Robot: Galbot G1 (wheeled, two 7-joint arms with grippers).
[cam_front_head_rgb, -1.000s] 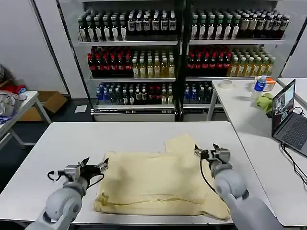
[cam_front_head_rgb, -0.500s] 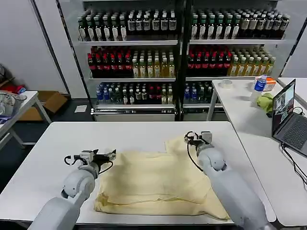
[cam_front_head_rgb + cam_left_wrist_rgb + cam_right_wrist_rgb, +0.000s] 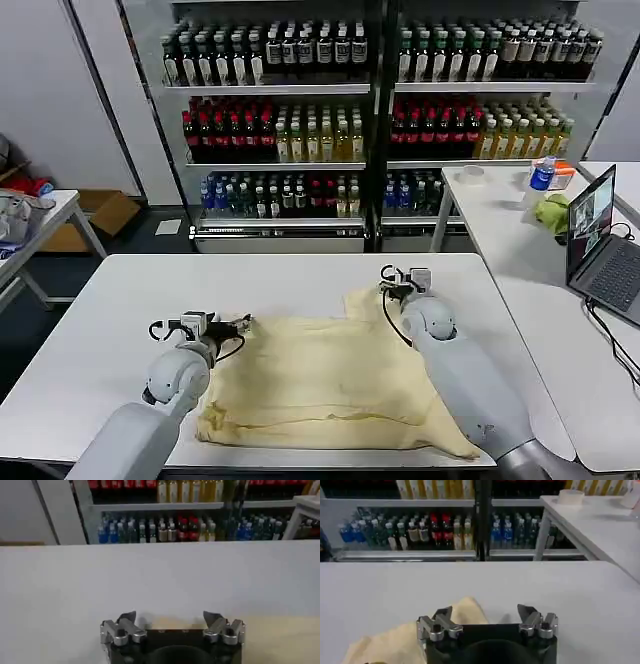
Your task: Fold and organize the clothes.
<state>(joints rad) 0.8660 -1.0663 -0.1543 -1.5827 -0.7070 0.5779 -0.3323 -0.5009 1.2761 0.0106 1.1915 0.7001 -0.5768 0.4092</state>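
Shirt: the cream-yellow shirt (image 3: 330, 385) lies spread on the white bench (image 3: 120, 300), in the near half, its bottom hem rumpled along the 6 o'clock edge and one sleeve reaching up toward 12 o'clock.
Left gripper: the left gripper (image 3: 240, 323) sits at the shirt's 9 o'clock edge, low over the cloth border; its fingers (image 3: 126, 618) stand apart with nothing between them. In the left wrist view (image 3: 171, 617) the cloth shows just under the fingers, with bare bench ahead.
Right gripper: the right gripper (image 3: 392, 283) sits at the sleeve's far tip, about 1 o'clock on the shirt. Its fingers (image 3: 443, 615) are spread wide, holding nothing; in the right wrist view (image 3: 485, 612) the sleeve (image 3: 420, 630) lies beside one finger and the other is over bare bench.
Behind: shelves of bottles (image 3: 300, 130) stand past the bench at 12 o'clock.
Side: a laptop (image 3: 600, 240) is open on another bench at 3 o'clock.
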